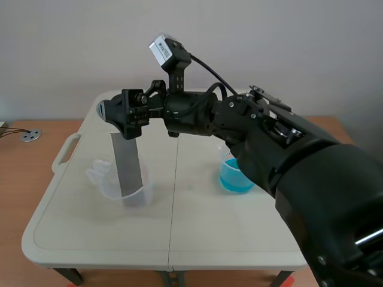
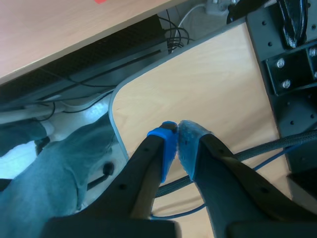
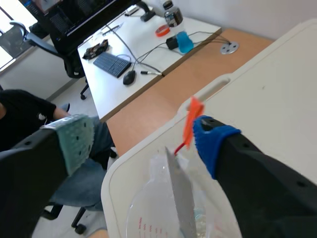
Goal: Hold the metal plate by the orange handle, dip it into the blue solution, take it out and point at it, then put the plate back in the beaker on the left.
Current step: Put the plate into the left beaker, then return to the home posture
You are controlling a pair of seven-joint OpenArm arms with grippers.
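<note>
Currently the right gripper (image 3: 143, 136) stands wide open. Its grey-green pad (image 3: 74, 136) and blue pad (image 3: 210, 141) are well apart, and nothing is clamped between them. The right arm (image 1: 269, 143) enters from the lower right of the scene view and reaches past the middle to the left half of the white table (image 1: 197, 239).

The metal plate (image 1: 127, 162) stands in the clear beaker (image 1: 128, 194) at centre left of the scene view, close to upright with a slight lean. Its upper end sits directly under the right gripper. In the right wrist view the orange handle (image 3: 190, 119) at the plate's top lies between the fingers, just beside the blue pad (contact cannot be confirmed).

The blue solution (image 1: 235, 179) sits in a second beaker (image 1: 227, 158) right of centre in the scene view. It is partly hidden behind the right arm and well apart from the plate.

The left gripper (image 2: 177, 130) is closed with nothing in it, its blue and pale pads meeting tip to tip. Under it the left wrist view shows a light wooden surface (image 2: 213, 84), with a braided cable (image 2: 257, 151) running beside the fingers.
</note>
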